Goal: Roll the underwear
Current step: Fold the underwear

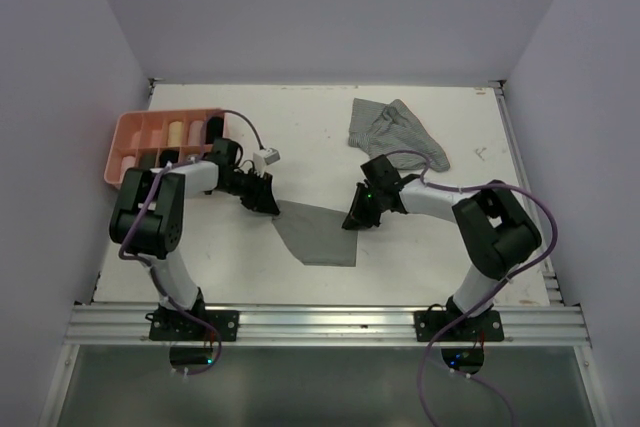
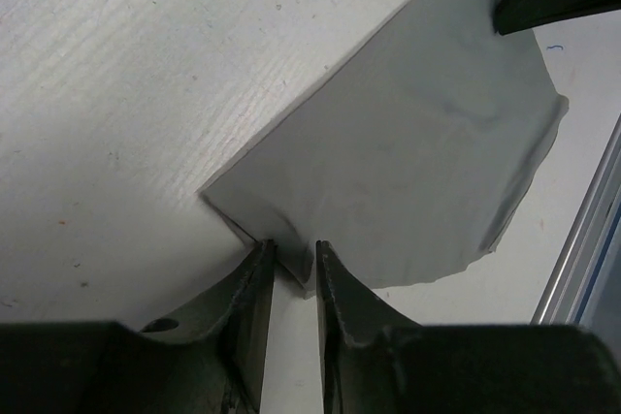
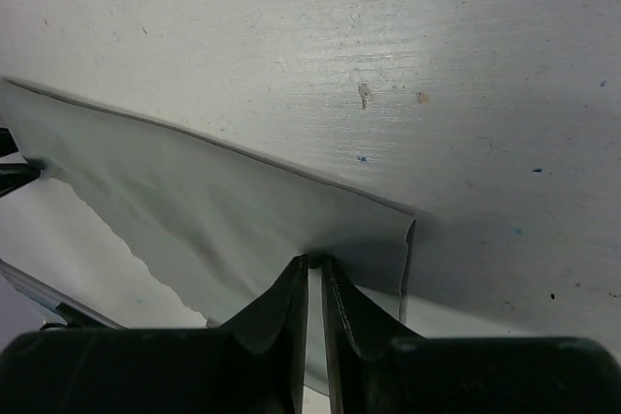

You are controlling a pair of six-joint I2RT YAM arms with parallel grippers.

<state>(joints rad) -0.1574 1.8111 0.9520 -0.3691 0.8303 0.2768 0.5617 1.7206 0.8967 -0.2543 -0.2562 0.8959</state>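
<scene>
A plain grey underwear lies flat on the white table between the two arms. My left gripper is at its far left corner; in the left wrist view the jaws stand narrow with the corner of the fabric loose between them. My right gripper is at the far right corner, and its jaws are nearly together on a puckered bit of the cloth. A grey striped underwear lies crumpled at the back right, apart from both grippers.
A pink compartment tray stands at the back left, behind the left arm, with several rolled garments in it. A metal rail runs along the near edge. White walls close in the table's sides and back.
</scene>
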